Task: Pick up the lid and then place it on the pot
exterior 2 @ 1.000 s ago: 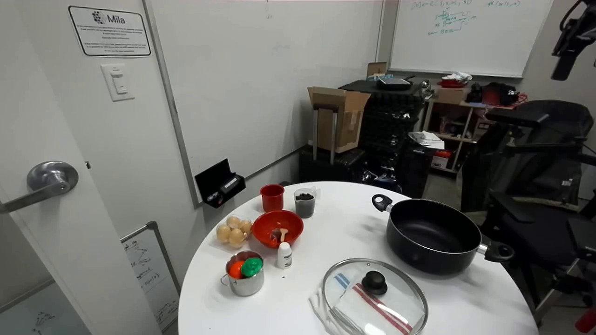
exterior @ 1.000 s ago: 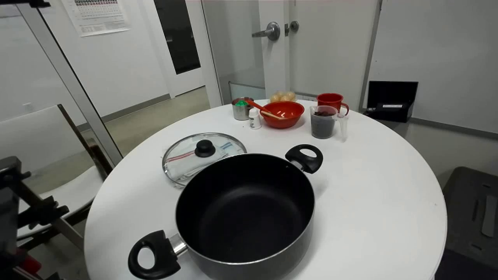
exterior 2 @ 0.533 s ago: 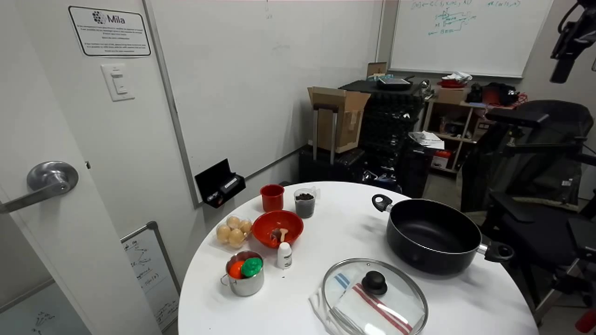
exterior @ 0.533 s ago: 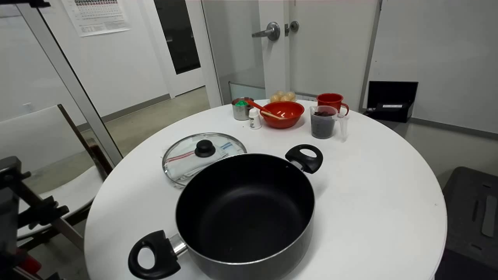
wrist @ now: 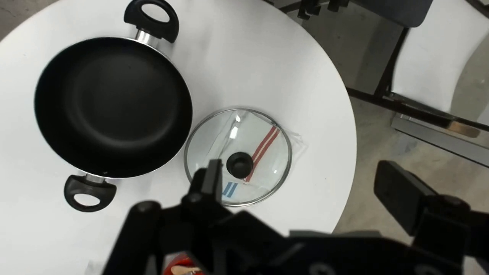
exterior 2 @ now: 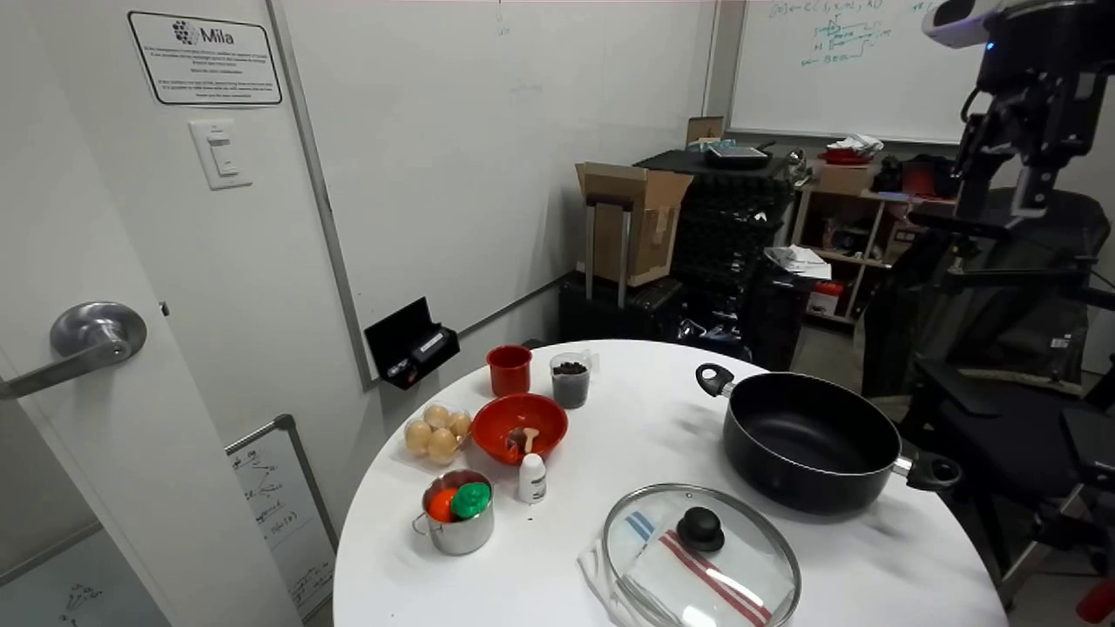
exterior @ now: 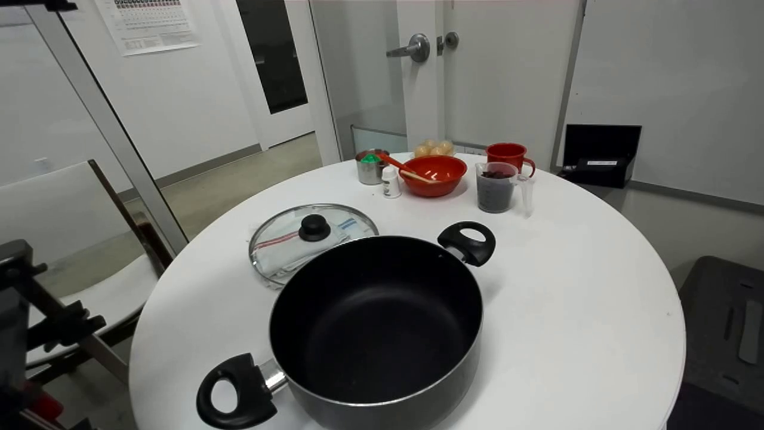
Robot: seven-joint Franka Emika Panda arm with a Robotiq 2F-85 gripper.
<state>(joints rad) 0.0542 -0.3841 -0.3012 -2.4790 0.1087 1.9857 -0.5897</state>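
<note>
In an exterior view the camera looks down from close by the pot [exterior: 379, 322], across the table [exterior: 579, 310], toward the door handle [exterior: 417, 48]. In an exterior view the camera stands nearer the lid [exterior 2: 702, 557] than the pot, facing the whiteboard [exterior 2: 505, 148]. The wrist view looks steeply down; all three share pot and lid.

A black-bordered white rectangular sign [exterior 2: 206, 59] on the white wall [exterior 2: 253, 252] beyond the edge of the round white table [exterior 2: 645, 444] reads "Mila"; its smaller print [exterior 2: 214, 77] is illegible.
</note>
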